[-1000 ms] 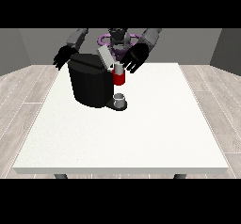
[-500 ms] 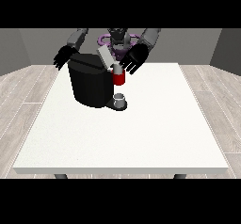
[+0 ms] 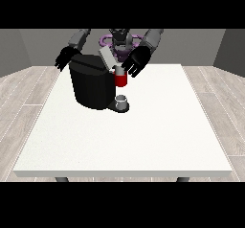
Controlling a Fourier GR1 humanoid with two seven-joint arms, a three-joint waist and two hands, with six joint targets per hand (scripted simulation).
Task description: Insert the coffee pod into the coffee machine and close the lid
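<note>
White table point(image 3: 143, 141) fills the middle of the frame, with the robot small at top centre behind its far edge.

Upper left: the hand at the view's left point(image 3: 64, 59) hangs just beyond the machine's top left corner, fingers spread and pointing down, released, nothing in it. Can't tell if it touches the housing or just sits behind it.

Left of centre: coffee machine point(image 3: 92, 84), a black block on the far-left part of the table. Its lid point(image 3: 107, 58) is a grey flap tilted up at an angle from the top right of the machine, so still open.

Just right of the machine's front: a red section point(image 3: 121, 80) with a small light-coloured piece on top of it point(image 3: 119, 70). That could be the coffee pod sitting at the slot, but it's too small to say for sure. Below it a small grey cup point(image 3: 122, 101) stands on the machine's dark base plate.

Upper centre-right: the hand at the view's right point(image 3: 135, 62) is just right of the raised lid and above the red section, fingers splayed and angled down-left, unclenched and holding nothing. Fingertips are near the lid and the light piece; contact not clear.
</note>
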